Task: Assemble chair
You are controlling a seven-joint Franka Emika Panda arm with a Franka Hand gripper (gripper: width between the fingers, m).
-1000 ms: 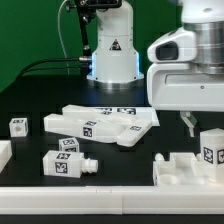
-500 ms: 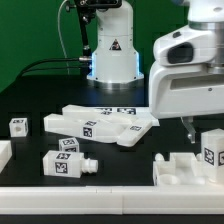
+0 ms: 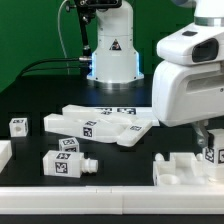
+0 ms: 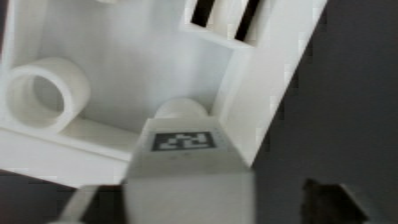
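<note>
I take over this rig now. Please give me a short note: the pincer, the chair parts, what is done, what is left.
Pincer: down at the upright tagged block at the exterior view's right; grip or not, I cannot tell.
Parts: flat slabs lie together mid-table; small cube and pegged block toward the exterior view's left; notched white piece close to the tagged block.
Done: nothing looks joined yet.
Left: probably all the joining.

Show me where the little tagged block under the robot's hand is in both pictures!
Exterior view: the tagged block stands at the exterior view's far right, partly hidden by the robot's pincer and cut off by the picture's edge.
Wrist view: the same block is closest to the camera, with its tag facing the lens.
Shared landmark: the white piece with cut-outs, right beside the block in both.
</note>
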